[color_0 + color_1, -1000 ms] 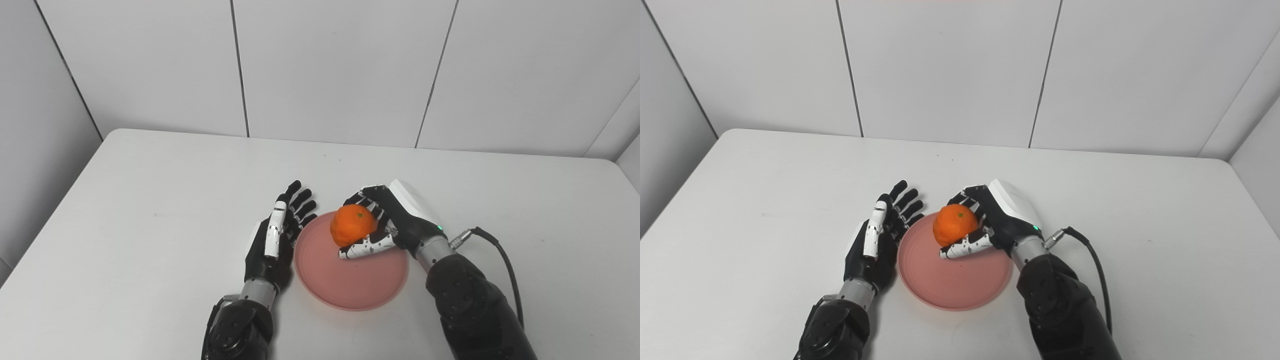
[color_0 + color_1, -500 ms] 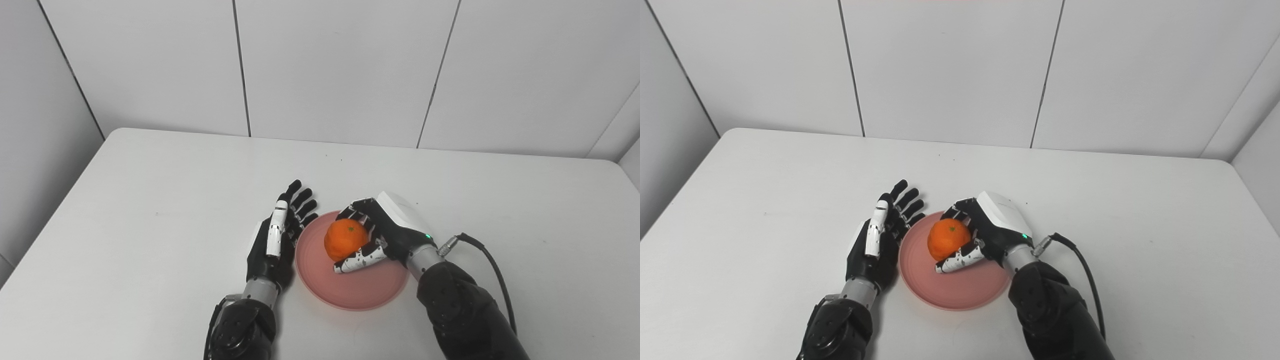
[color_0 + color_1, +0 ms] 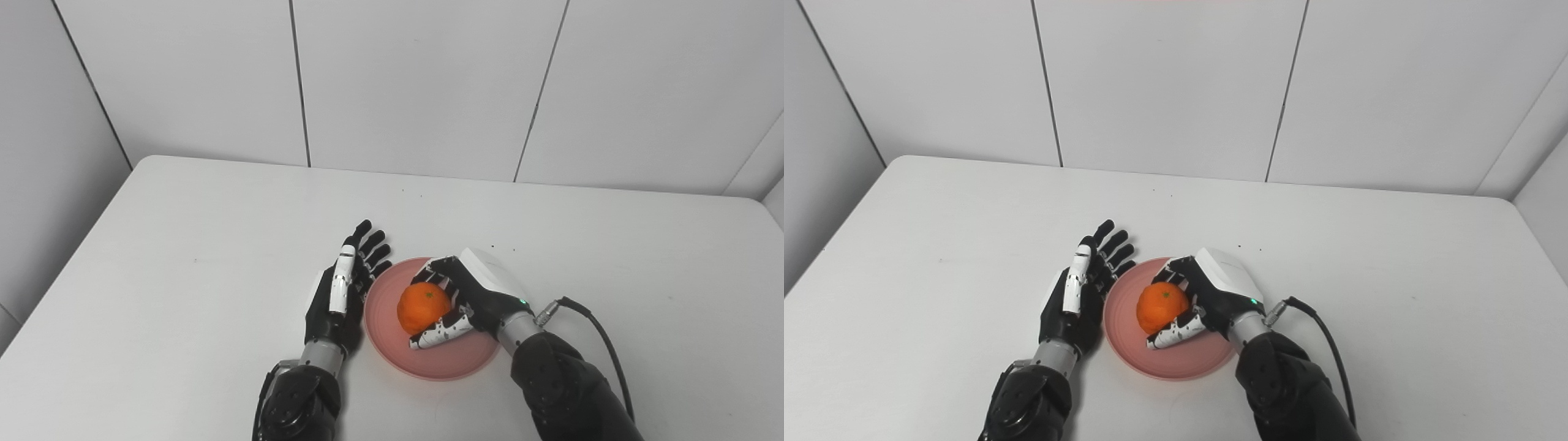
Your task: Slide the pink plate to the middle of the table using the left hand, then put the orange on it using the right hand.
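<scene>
Here the orange (image 3: 424, 307) sits over the middle of the pink plate (image 3: 392, 352), wrapped in my right hand (image 3: 471, 297), fingers and thumb curled around it. My left hand (image 3: 340, 300) rests just beside the plate's left rim, fingers spread, holding nothing.

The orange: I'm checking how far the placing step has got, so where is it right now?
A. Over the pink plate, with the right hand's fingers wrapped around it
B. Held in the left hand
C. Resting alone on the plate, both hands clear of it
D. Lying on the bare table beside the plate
A: the orange sits over the pink plate inside the right hand, while the left hand stands open beside the plate's rim.
</scene>
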`<state>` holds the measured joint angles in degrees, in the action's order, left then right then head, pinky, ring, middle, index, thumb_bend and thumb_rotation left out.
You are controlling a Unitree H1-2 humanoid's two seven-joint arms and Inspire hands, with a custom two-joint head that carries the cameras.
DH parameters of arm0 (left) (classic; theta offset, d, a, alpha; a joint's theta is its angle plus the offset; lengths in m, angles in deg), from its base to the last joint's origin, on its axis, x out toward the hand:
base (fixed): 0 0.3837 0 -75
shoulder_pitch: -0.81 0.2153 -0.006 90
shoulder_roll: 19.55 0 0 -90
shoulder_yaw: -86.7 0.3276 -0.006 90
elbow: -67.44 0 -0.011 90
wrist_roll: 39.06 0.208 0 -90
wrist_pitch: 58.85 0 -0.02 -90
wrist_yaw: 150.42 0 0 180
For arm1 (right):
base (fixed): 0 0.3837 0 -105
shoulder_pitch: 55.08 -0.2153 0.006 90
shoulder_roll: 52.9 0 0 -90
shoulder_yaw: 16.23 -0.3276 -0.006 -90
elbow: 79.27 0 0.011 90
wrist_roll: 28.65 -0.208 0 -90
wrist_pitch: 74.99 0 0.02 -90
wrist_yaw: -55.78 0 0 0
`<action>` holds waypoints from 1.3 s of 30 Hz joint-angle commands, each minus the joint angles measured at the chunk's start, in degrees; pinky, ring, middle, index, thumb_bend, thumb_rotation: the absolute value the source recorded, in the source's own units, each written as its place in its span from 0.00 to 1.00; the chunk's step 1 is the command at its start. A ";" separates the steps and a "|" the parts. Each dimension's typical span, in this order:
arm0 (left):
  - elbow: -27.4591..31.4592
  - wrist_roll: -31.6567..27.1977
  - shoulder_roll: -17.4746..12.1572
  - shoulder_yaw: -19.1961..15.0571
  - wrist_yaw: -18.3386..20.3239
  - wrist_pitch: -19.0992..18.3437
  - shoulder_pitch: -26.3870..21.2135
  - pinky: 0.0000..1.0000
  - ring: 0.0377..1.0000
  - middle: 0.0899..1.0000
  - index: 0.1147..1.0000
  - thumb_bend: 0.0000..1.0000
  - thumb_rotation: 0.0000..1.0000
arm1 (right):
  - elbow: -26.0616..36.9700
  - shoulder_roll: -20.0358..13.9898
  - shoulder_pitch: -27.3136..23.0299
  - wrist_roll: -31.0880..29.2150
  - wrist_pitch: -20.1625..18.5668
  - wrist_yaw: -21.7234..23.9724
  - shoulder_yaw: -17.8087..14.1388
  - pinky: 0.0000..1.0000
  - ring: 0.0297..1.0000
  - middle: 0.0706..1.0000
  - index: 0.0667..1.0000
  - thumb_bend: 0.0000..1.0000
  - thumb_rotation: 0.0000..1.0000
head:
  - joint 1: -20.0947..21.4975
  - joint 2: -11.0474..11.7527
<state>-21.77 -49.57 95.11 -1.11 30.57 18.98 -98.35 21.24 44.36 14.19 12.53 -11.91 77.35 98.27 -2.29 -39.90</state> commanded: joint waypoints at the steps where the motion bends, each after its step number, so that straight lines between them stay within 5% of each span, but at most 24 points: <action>1: -0.87 -0.04 0.72 -0.16 -0.43 -0.60 0.57 0.88 0.90 0.90 0.90 0.36 1.00 | 1.06 -0.22 -1.37 0.36 2.12 -1.39 -0.10 0.32 0.39 0.46 0.45 0.52 0.13 | 0.19 -0.05; 20: -0.88 -0.33 0.38 -0.23 -0.13 -0.73 0.54 0.89 0.89 0.90 0.90 0.37 1.00 | 3.34 -1.49 -1.38 1.88 0.92 0.01 -0.06 0.44 0.52 0.57 0.46 0.52 0.14 | 0.67 -0.07; 22: -0.83 -0.15 0.41 -0.22 -0.30 -0.72 0.56 0.88 0.89 0.90 0.89 0.37 1.00 | 3.89 -1.79 -1.37 2.21 0.79 0.57 0.15 0.46 0.56 0.61 0.61 0.80 0.17 | 0.74 -0.06; 28: -0.67 0.28 0.28 -0.01 -0.37 -0.80 0.60 0.88 0.89 0.90 0.89 0.37 1.00 | 6.09 -2.50 -1.38 3.15 0.18 3.56 0.16 0.49 0.61 0.68 0.73 0.92 0.25 | 0.84 -0.20; 29: -0.64 0.26 0.25 -0.01 -0.34 -0.88 0.60 0.88 0.89 0.90 0.90 0.37 1.00 | 6.41 -2.50 -1.36 3.21 0.17 3.89 0.01 0.37 0.51 0.60 0.77 0.94 0.26 | 0.85 -0.18; 31: -0.56 0.25 0.21 0.01 -0.32 -1.00 0.61 0.88 0.89 0.90 0.90 0.37 1.00 | 7.32 -2.51 -1.42 3.56 0.10 4.96 -0.47 0.35 0.50 0.60 0.80 0.97 0.28 | 0.93 -0.14; 33: -0.50 0.34 0.21 0.03 -0.39 -1.06 0.63 0.88 0.89 0.90 0.90 0.37 1.00 | 7.91 -2.49 -1.47 3.88 0.06 5.81 -0.84 0.50 0.64 0.73 0.82 1.00 0.31 | 0.99 -0.12; 39: -0.56 0.41 0.20 0.02 -0.43 -0.87 0.67 0.88 0.89 0.90 0.90 0.37 1.00 | 9.19 -2.37 -1.74 4.42 0.04 8.91 -1.92 0.67 0.80 0.86 0.89 1.00 0.37 | 1.07 -0.10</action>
<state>-21.76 -49.74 95.16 -1.15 30.59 18.97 -98.35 27.87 41.92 14.34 16.42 -12.07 85.91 97.20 -1.14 -39.99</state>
